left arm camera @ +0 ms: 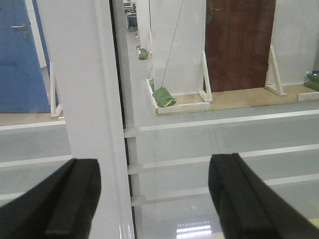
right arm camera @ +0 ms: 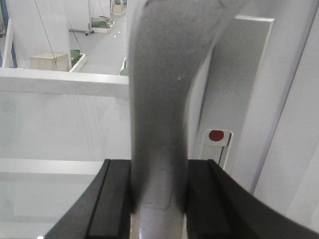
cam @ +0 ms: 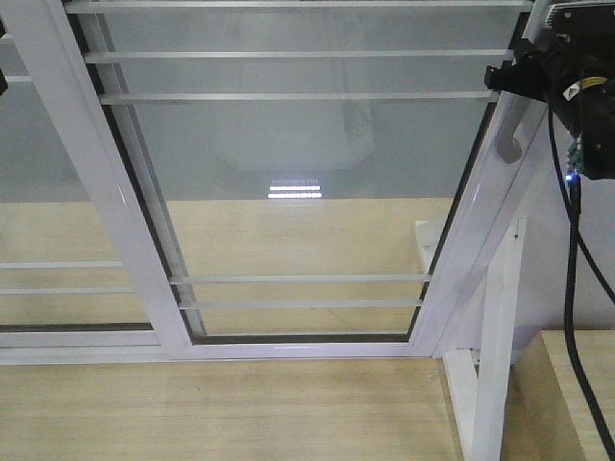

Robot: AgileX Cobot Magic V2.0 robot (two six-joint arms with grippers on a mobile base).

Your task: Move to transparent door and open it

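Observation:
The transparent door fills the front view: glass with thin white bars in a white frame. Its curved grey pull handle is on the right frame upright. My right gripper is at the top right, on the handle. In the right wrist view the gripper is shut on the grey handle, with a black finger pressed against each side. My left gripper is open and empty, facing the glass and a white frame upright.
A second white-framed glass panel overlaps on the left. White stand posts rise at the right over a wooden floor. Through the glass are green bags, a brown door and a blue door.

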